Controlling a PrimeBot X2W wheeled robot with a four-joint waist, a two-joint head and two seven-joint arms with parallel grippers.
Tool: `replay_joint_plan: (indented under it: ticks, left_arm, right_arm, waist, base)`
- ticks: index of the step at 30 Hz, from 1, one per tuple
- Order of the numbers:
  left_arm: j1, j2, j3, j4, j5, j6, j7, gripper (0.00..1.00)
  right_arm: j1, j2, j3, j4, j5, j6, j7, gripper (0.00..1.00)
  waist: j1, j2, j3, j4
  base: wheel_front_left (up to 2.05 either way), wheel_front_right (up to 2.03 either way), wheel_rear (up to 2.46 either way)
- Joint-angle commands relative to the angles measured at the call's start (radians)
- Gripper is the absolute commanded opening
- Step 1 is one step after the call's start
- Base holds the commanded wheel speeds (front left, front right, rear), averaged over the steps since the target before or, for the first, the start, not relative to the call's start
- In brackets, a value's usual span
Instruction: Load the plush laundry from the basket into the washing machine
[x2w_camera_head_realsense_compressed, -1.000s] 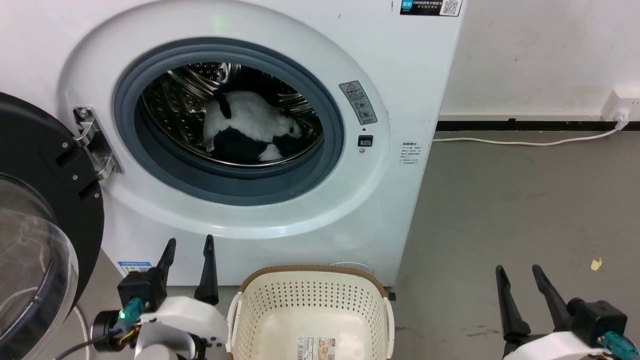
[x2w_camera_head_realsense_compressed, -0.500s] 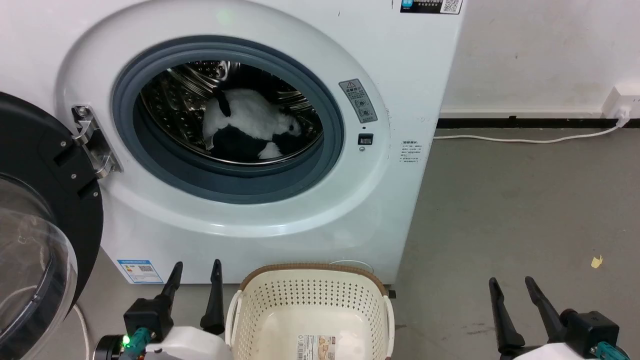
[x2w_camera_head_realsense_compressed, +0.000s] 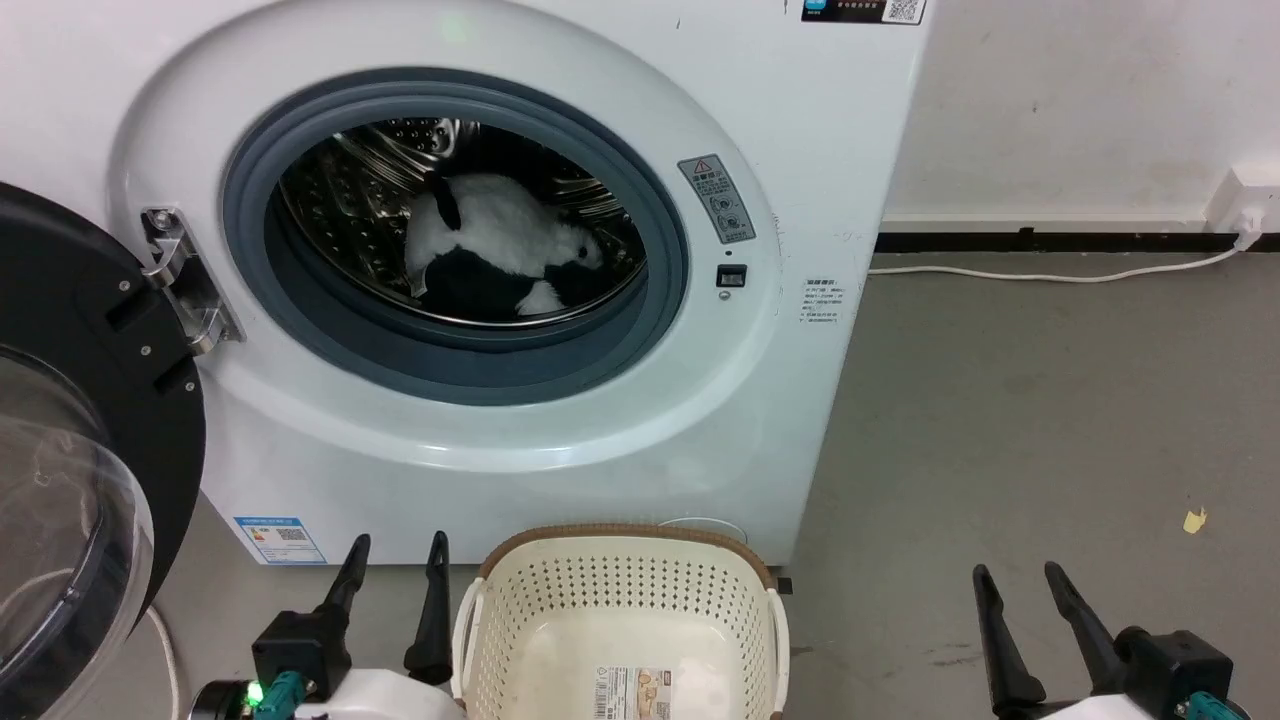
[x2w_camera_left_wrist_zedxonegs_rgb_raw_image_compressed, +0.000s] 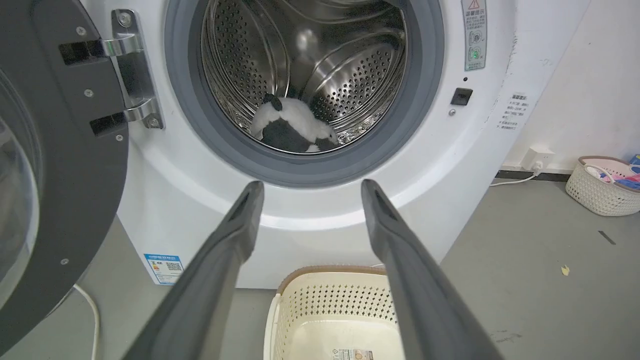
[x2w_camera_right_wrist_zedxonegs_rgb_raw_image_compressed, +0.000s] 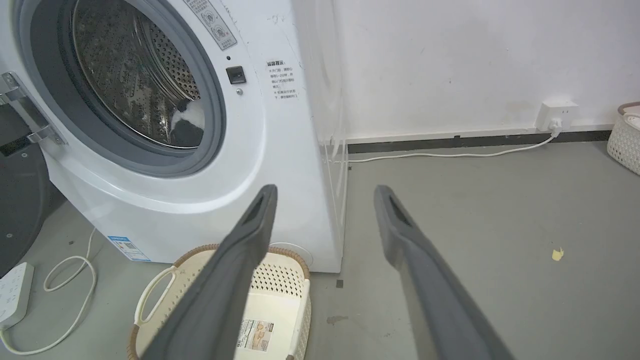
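Note:
The white-and-black panda plush laundry (x2w_camera_head_realsense_compressed: 500, 255) lies inside the steel drum of the washing machine (x2w_camera_head_realsense_compressed: 800, 150), behind the grey gasket; the plush laundry (x2w_camera_left_wrist_zedxonegs_rgb_raw_image_compressed: 292, 125) also shows through the opening in the left wrist view. The cream basket (x2w_camera_head_realsense_compressed: 620, 600) stands on the floor before the washer, holding nothing but the label on its bottom. My left gripper (x2w_camera_head_realsense_compressed: 397, 550) is open, low at the basket's left side. My right gripper (x2w_camera_head_realsense_compressed: 1020, 578) is open over bare floor at the lower right. Nothing sits between either pair of fingers.
The washer's black-rimmed glass door (x2w_camera_head_realsense_compressed: 70, 450) hangs open at the left. A white cable (x2w_camera_head_realsense_compressed: 1050, 275) runs along the floor to a wall socket (x2w_camera_right_wrist_zedxonegs_rgb_raw_image_compressed: 555, 112). A power strip (x2w_camera_right_wrist_zedxonegs_rgb_raw_image_compressed: 12, 295) lies at the left. Another white basket (x2w_camera_left_wrist_zedxonegs_rgb_raw_image_compressed: 602, 185) stands far right.
Both grippers have dropped lower in the head view, pulling back from the washer, still open. The picture has shifted slightly. The panda and the basket have stayed put.

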Motion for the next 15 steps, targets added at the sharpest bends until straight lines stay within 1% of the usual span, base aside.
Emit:
replay_joint_plan:
  ticks: [1,15]
  left_arm:
    - [0.011,-0.002,0.006,-0.007,-0.008,0.005,-0.007,1.0]
    - [0.003,0.003,0.008,0.0,-0.025,0.009,-0.012,1.0]
  right_arm:
    - [0.011,0.002,0.001,-0.005,0.004,-0.001,-0.002,1.0]
    - [0.006,0.002,-0.001,-0.006,0.01,-0.001,-0.003,1.0]
  waist:
    - [-0.0001,-0.0001,0.0,0.0]
    - [-0.0001,-0.0001,0.007,0.001]
  base:
    - [0.0,0.0,0.0]
    - [0.0,0.0,0.0]
